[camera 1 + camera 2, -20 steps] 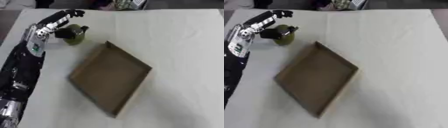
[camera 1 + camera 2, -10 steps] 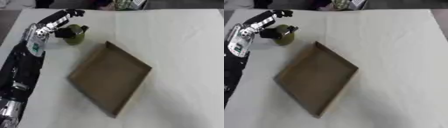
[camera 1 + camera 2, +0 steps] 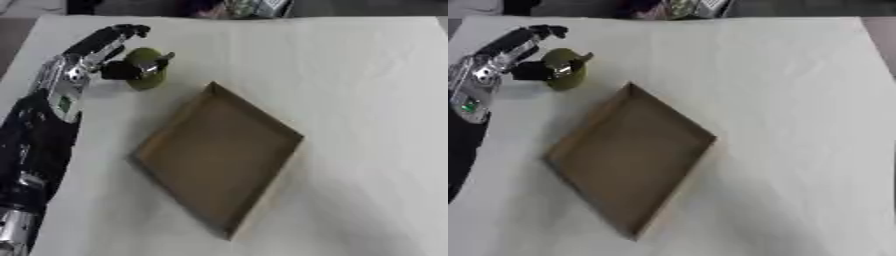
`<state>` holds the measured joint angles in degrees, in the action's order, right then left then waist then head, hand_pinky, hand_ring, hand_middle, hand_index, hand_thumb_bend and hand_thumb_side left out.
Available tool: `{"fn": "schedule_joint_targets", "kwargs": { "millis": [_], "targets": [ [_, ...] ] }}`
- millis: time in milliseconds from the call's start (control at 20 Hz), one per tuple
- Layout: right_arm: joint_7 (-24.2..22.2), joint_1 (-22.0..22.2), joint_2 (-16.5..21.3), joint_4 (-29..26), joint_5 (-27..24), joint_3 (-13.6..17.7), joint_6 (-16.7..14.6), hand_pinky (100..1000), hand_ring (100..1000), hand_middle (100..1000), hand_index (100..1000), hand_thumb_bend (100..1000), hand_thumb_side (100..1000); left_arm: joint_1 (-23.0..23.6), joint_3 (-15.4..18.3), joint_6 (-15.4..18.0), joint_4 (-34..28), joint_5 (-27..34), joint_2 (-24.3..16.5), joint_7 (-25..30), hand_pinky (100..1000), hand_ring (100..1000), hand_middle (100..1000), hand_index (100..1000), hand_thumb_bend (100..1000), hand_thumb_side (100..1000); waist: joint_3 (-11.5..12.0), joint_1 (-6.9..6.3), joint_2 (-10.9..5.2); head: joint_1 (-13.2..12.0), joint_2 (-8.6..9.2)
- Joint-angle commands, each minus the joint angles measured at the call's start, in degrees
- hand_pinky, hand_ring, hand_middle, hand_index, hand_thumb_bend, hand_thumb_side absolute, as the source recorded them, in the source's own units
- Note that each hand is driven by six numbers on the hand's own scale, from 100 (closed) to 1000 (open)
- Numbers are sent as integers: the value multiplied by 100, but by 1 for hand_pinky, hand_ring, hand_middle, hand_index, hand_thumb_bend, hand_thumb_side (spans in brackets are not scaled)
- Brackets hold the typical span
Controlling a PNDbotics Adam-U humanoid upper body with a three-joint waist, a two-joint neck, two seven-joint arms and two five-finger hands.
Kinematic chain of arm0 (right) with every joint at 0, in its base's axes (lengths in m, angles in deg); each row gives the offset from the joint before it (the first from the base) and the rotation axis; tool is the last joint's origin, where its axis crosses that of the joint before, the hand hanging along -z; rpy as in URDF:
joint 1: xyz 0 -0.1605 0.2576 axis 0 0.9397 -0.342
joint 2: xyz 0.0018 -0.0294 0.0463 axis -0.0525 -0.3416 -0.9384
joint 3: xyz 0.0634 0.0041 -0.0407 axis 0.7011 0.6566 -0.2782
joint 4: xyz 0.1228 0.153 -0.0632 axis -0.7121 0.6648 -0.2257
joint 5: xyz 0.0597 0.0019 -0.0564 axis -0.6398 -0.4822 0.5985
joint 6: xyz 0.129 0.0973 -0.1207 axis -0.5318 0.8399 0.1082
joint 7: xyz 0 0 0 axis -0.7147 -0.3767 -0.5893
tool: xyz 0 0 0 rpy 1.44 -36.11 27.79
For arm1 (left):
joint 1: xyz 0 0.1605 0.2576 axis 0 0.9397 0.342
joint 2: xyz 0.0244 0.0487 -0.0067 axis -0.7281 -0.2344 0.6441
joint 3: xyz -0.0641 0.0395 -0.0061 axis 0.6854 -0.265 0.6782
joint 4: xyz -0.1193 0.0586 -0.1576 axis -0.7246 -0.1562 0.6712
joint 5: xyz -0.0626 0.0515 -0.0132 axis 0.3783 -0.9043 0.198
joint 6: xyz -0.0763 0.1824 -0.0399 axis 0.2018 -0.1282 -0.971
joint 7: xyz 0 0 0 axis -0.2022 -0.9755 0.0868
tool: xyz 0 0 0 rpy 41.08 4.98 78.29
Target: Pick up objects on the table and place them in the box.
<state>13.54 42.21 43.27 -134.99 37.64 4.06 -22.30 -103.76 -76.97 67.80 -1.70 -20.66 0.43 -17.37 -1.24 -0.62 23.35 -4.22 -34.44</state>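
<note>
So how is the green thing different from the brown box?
The green object is small and rounded; the cardboard box is big, flat and square-cornered. The green object is olive green; the cardboard box is brown. The left robot hand is open at the green object; nothing touches the cardboard box, and it looks empty. Both are over the same white table.

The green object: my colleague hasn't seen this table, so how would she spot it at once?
Start at the brown cardboard box lying mid-table, then look past its far left corner. There the small olive-green rounded object stands, with the left hand at it, fingers arching over. It is the only green thing on the white table.
</note>
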Motion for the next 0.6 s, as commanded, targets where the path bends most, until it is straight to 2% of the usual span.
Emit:
{"fn": "schedule_joint_targets", "kwargs": {
  "millis": [50, 450, 600],
  "targets": [
    [7, -69, 48, -91, -51, 23, -3, 803, 680, 543, 811, 100, 591, -102, 51, -178, -88, -280, -68, -79, 1000, 999, 867, 993, 471, 790, -12, -5, -108, -20, 107],
    [2, -83, 34, -91, -95, 13, 3, 805, 679, 542, 812, 100, 591, -89, 123, -219, -29, -653, -28, -93, 1000, 1000, 874, 993, 494, 782, -45, -4, -38, -60, 158],
    [6, -81, 37, -91, -107, 13, 4, 805, 678, 541, 812, 100, 591, -67, 124, -208, 39, -708, -25, 60, 1000, 997, 871, 990, 482, 743, -37, -5, -21, -57, 137]
  ]
}}
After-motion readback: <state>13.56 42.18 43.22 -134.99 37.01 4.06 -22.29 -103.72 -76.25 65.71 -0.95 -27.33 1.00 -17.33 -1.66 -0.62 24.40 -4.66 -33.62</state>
